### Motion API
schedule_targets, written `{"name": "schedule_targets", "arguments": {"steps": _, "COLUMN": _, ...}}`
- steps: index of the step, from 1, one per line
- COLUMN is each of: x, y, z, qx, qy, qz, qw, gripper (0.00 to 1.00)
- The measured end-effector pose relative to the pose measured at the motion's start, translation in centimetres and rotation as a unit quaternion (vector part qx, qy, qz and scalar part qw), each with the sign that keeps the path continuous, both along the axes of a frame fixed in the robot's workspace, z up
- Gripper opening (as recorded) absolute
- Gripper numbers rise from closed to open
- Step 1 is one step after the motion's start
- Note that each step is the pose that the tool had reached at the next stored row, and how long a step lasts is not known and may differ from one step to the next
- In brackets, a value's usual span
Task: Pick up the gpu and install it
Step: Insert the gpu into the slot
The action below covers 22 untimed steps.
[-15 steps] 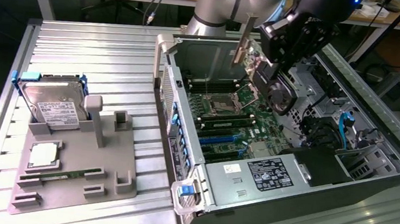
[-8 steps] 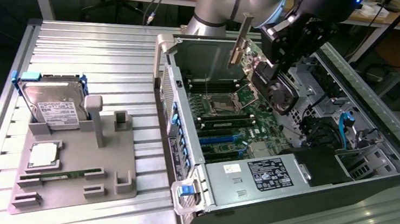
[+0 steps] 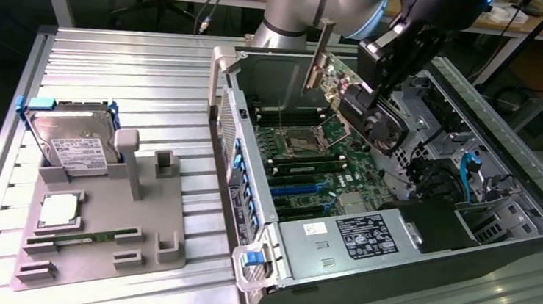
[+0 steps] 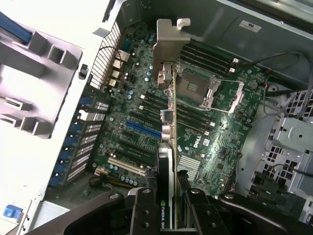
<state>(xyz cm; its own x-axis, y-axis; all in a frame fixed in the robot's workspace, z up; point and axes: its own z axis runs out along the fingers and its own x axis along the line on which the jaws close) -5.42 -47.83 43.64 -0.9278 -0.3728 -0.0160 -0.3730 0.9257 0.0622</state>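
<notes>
- Jaws: closed on the gpu (image 3: 337,80), one jaw on each face of the card at its fan end (wrist view shows them pinching the black shroud with the NVIDIA mark).
- Position: the gpu hangs on edge over the open case (image 3: 437,277), above the motherboard (image 3: 320,156). I judge it is not seated, as the exterior view shows a gap under its lower edge.
- The bracket (image 3: 317,56) is at the far end from the jaws, on the side of the case's rear wall.
- Handling (judgement): light and stiff, so it should not sag from a one-end grip. It is fragile, though, with a bare board and small parts.
- The plastic shroud may be slick. The fan (image 3: 384,129) should not take squeeze load on its blades.
- Best hold: the shroud or board edges, as now. I would keep off the lower connector edge and the bracket, which look meant to enter the case.
- Exterior view gives: the card's height and tilt, its fan face, and the worktop (image 3: 132,59) beside the case, where a hard drive (image 3: 74,142) stands in a grey fixture.
- Wrist view gives: the card edge-on as a thin line, roughly across the expansion slots, the blue slot (image 4: 142,129) just beside that line. I cannot tell which slot it sits over.
</notes>
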Motion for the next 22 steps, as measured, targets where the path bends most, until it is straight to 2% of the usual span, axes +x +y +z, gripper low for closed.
{"name": "schedule_targets", "arguments": {"steps": 6, "x": 0.0, "y": 0.0, "z": 0.0, "qx": 0.0, "qy": 0.0, "qz": 0.029, "qw": 0.9996, "gripper": 0.27}}
{"name": "schedule_targets", "arguments": {"steps": 12, "x": 0.0, "y": 0.0, "z": 0.0, "qx": 0.0, "qy": 0.0, "qz": 0.058, "qw": 0.9983, "gripper": 0.27}}
{"name": "schedule_targets", "arguments": {"steps": 14, "x": 0.0, "y": 0.0, "z": 0.0, "qx": 0.0, "qy": 0.0, "qz": 0.067, "qw": 0.9978, "gripper": 0.27}}
{"name": "schedule_targets", "arguments": {"steps": 22, "x": 0.0, "y": 0.0, "z": 0.0, "qx": 0.0, "qy": 0.0, "qz": 0.112, "qw": 0.9937, "gripper": 0.27}}
